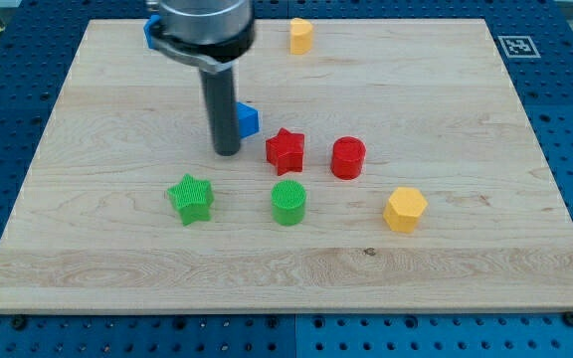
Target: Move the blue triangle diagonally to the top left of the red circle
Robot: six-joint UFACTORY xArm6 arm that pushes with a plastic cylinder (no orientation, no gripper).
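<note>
The blue triangle (pixel 248 119) lies near the board's middle, partly hidden behind my rod. My tip (pixel 227 151) rests on the board just left of and below the blue triangle, touching or nearly touching it. The red circle (pixel 347 157) sits to the right, with a red star (pixel 286 150) between it and the triangle. The triangle is up and to the left of the red star.
A green star (pixel 191 198) and a green circle (pixel 288 202) lie below my tip. A yellow hexagon (pixel 405 209) is at lower right, another yellow block (pixel 300 35) at the top. A blue block (pixel 152 31) peeks out behind the arm at top left. The wooden board (pixel 485 288) sits on a blue pegboard.
</note>
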